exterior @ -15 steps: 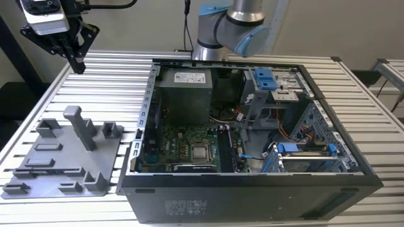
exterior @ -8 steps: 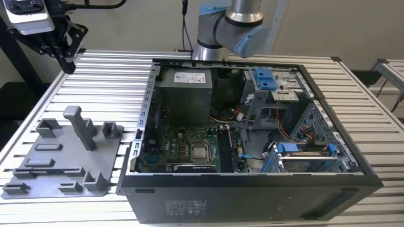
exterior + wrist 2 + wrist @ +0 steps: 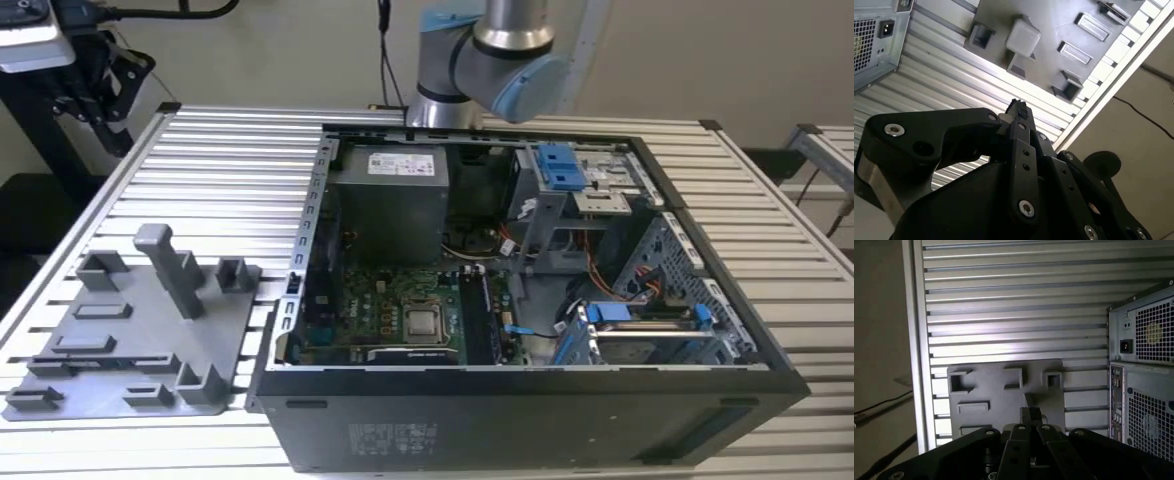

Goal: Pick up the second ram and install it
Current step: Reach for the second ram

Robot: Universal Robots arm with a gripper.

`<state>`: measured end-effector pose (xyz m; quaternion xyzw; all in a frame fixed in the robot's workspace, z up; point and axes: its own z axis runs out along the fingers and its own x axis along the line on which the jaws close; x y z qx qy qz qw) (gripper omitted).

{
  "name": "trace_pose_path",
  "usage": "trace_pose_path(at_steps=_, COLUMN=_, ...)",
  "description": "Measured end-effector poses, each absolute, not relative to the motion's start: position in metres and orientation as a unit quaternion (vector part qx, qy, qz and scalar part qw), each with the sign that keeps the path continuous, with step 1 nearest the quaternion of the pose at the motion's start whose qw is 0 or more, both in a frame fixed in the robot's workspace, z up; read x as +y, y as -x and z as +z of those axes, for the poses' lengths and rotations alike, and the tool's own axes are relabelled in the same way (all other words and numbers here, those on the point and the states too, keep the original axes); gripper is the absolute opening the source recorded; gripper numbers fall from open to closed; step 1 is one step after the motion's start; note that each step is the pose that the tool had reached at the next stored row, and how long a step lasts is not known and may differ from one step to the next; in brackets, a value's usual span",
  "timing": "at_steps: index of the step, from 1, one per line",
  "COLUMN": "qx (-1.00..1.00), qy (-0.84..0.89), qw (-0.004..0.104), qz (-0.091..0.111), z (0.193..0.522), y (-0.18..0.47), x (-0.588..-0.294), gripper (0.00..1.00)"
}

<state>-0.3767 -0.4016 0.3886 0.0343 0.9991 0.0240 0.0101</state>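
On the slatted metal table (image 3: 200,150):
- One computer case (image 3: 534,410), side panel off, open side up. Inside are a grey power supply (image 3: 390,195), a green motherboard (image 3: 387,300) with a bare processor (image 3: 424,322), long black slots (image 3: 477,325) and blue-tabbed drive cages (image 3: 561,170).
- One grey holder tray (image 3: 134,340), just beside the case toward the exterior view's left, with an upright post (image 3: 167,265) and several pockets.

Arm (image 3: 487,60): stands behind the case and rises past the exterior view's upper edge.

Gripper (image 3: 1016,107) (image 3: 1030,414): in both wrist views it is held well above the table and points toward the holder tray. The fingertips are drawn together. Nothing is pinched between them.

Second ram: its place cannot be told, in either the tray's pockets or the case.
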Motion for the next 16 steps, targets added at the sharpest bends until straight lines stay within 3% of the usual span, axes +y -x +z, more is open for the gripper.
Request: trace_pose_path(at_steps=16, qx=1.0, qy=-0.006, qw=0.009, qz=0.024, z=0.386, y=0.408, x=-0.402, gripper=0.11)
